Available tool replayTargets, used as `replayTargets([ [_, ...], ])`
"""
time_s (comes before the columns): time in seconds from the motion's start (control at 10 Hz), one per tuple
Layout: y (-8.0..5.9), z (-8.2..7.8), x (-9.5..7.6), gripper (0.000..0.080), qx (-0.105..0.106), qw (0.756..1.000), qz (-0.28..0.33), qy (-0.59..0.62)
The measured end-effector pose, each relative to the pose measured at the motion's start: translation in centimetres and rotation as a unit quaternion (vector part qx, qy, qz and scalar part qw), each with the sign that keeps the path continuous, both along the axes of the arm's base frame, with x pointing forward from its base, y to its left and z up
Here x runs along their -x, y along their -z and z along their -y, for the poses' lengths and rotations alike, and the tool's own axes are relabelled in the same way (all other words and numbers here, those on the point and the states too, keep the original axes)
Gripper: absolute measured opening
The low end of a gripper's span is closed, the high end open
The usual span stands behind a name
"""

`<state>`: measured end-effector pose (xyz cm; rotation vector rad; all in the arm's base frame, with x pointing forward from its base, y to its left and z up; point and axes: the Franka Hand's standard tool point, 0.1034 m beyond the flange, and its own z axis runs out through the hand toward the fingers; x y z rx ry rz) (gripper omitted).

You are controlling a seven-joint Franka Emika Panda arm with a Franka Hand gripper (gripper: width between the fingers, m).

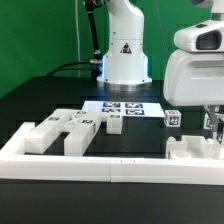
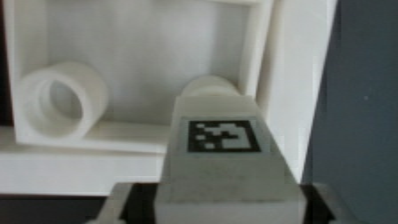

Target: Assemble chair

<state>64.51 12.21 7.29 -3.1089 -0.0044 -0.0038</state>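
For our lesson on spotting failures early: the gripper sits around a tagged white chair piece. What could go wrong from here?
1. The gripper seems shut on just one end of the tagged white piece, so the piece may tilt or slip when lifted.
2. The ring-shaped white part sits close by; a careless move could knock or drag it.

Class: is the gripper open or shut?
Shut: the gripper clamps the tagged white block, fingers tight against its sides in the wrist view.
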Motion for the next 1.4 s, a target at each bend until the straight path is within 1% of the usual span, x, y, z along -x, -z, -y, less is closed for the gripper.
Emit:
replayTargets([
  [0.2, 0.03, -0.39, -0.06, 0.0291, -0.001, 0.995, 0.003, 0.097],
  [0.4, 0.05, -0.33, -0.04, 0.0291, -0.002, 0.983, -0.001, 0.183],
  [0.6, 0.09, -0.15, -0.02, 0.0291, -0.004, 0.959, -0.005, 0.283],
  [0.9, 0.15, 0.01, 0.04, 0.0291, -0.009, 0.922, -0.011, 0.387],
  [1.0, 0.15, 0.09, 0.04, 0.0291, -0.011, 0.909, -0.015, 0.416],
  [1.1, 0.15, 0.12, 0.05, 0.0291, -0.012, 0.904, -0.017, 0.428],
  [1.2, 0.16, 0.12, 0.06, 0.0306, -0.012, 0.902, -0.017, 0.431],
  [1.3, 0.22, 0.12, 0.08, 0.0306, -0.012, 0.907, -0.016, 0.42],
  [1.4, 0.22, 0.12, 0.08, 0.0511, -0.012, 0.914, -0.016, 0.406],
])
